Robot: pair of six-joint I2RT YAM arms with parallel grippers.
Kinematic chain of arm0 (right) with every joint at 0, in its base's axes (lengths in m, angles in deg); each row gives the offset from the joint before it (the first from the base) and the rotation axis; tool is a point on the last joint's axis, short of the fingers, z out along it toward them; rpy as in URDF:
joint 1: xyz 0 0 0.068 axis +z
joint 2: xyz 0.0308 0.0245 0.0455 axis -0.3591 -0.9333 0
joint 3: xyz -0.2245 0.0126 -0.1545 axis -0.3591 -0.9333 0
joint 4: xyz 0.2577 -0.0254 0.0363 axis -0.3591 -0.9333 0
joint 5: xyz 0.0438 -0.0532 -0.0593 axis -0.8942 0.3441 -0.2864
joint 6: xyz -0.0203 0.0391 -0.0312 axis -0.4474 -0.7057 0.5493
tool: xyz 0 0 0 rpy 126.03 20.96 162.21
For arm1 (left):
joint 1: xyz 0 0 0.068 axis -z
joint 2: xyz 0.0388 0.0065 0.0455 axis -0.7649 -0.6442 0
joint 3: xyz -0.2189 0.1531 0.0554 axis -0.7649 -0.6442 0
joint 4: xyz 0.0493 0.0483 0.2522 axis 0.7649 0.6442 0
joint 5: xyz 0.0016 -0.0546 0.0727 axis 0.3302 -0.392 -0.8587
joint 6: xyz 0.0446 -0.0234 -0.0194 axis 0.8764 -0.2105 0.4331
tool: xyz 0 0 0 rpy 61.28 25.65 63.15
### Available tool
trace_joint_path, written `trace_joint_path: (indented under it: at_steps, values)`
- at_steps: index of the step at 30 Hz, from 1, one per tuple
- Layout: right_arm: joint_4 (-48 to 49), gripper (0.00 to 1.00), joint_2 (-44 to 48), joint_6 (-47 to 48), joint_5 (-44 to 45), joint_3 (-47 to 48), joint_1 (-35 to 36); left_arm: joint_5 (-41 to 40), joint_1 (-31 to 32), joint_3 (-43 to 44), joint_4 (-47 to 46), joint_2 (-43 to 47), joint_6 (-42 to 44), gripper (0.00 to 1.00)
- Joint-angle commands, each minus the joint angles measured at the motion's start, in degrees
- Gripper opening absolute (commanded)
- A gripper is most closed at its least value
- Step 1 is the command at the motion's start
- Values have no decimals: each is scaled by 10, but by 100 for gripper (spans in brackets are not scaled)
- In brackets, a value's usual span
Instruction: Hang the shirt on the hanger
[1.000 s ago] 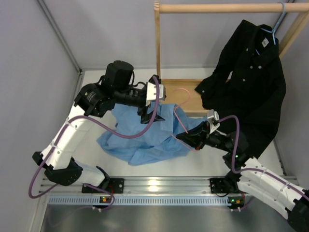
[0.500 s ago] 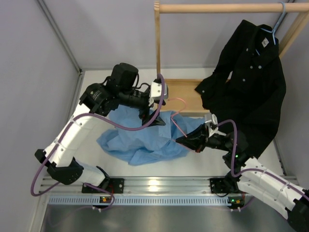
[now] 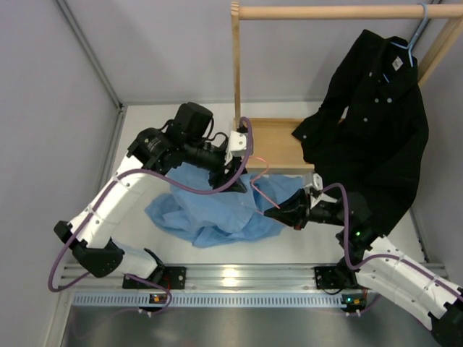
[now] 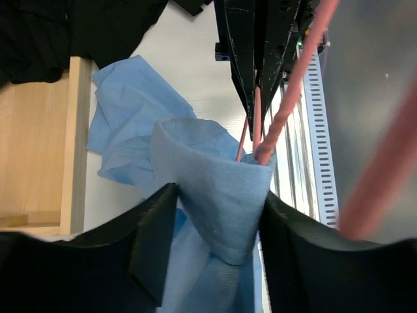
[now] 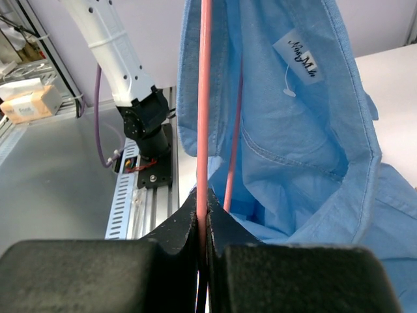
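Note:
The light blue shirt (image 3: 206,210) lies crumpled on the white table, and part of it is raised toward the middle. My right gripper (image 3: 281,211) is shut on the thin pink wire of the hanger (image 3: 260,186), which runs up into the shirt's collar opening (image 5: 293,130). In the right wrist view the hanger (image 5: 204,98) is pinched between the jaws of that gripper (image 5: 203,208). My left gripper (image 3: 239,173) is over the raised cloth. In its wrist view that gripper (image 4: 212,225) stands open with a fold of the shirt (image 4: 215,182) between its fingers, next to the hanger (image 4: 287,98).
A black shirt (image 3: 376,123) hangs on a pale blue hanger (image 3: 414,43) from the wooden rail (image 3: 325,11) at the back right. The rack's upright post (image 3: 236,65) and wooden base (image 3: 271,141) stand just behind my left gripper. A metal rail (image 3: 239,278) runs along the near edge.
My left gripper has moved down onto the raised shirt cloth, and its jaws have narrowed around a fold. The right gripper has shifted slightly, still with the hanger in it.

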Motion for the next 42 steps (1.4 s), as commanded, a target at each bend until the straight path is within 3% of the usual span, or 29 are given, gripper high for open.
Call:
trace_joint_path:
  at_steps: [1,2,6,13,15,16,18,19,22,25,28,31,37,42]
  values:
    - [23,0,7,31,-15,42,12,36,1,-16,16,27,25,53]
    - [21,0,6,32,-15,46,12,40,1,-19,16,29,27,32]
    - [18,0,6,33,-14,47,12,42,1,-36,16,44,44,0]
    - [31,0,9,25,-5,44,12,44,1,-38,14,63,68,0]
    - [24,16,16,23,14,41,12,26,1,-44,-4,67,47,0]
    - [18,36,26,22,27,35,12,-1,1,-48,-30,74,33,0]
    - [-16,44,41,24,69,32,12,-33,1,-62,-55,82,-1,0]
    - [-35,65,61,29,87,31,12,-65,0,-68,-80,91,-13,0]
    - [-137,80,116,35,179,32,12,-130,0,-94,-114,107,-58,0]
    - [-236,89,169,9,305,29,12,-168,0,-116,-153,128,-94,0]
    - [-307,88,190,-42,399,23,11,-209,0,-137,-188,151,-138,0]
    - [-310,84,167,-98,371,13,11,-229,0,-159,-225,182,-169,0]
    - [-135,65,72,-160,232,-15,12,-214,0,-192,-266,225,-196,0]
    - [-66,58,2,-164,221,-16,11,-228,0,-201,-265,230,-201,0]
